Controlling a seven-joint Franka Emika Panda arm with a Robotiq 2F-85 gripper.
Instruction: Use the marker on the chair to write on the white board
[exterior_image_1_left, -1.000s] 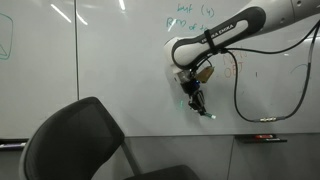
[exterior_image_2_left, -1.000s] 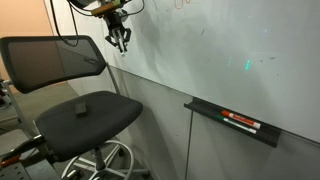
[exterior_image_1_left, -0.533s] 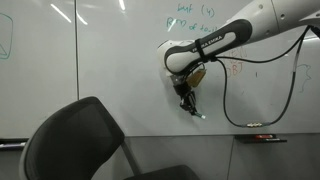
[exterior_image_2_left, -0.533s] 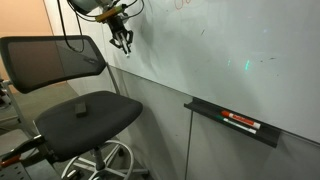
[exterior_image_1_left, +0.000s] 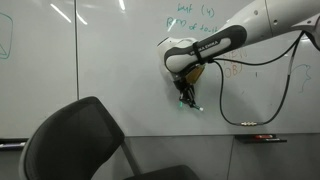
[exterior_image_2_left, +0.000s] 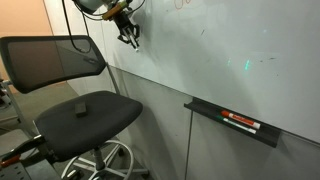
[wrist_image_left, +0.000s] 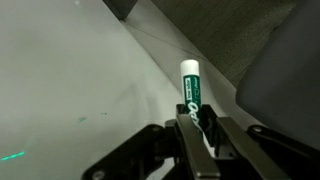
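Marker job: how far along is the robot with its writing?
Done: the marker is off the chair, clamped in the gripper. In hand: holding it close to the whiteboard. Left: the writing; I see no clear stroke at its tip.

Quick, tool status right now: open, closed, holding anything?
The tool is shut on the green marker, close to the whiteboard.

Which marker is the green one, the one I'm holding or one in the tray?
The marker in the fingers: green label, white end, up by the whiteboard. The tray markers look red and green, lying flat.
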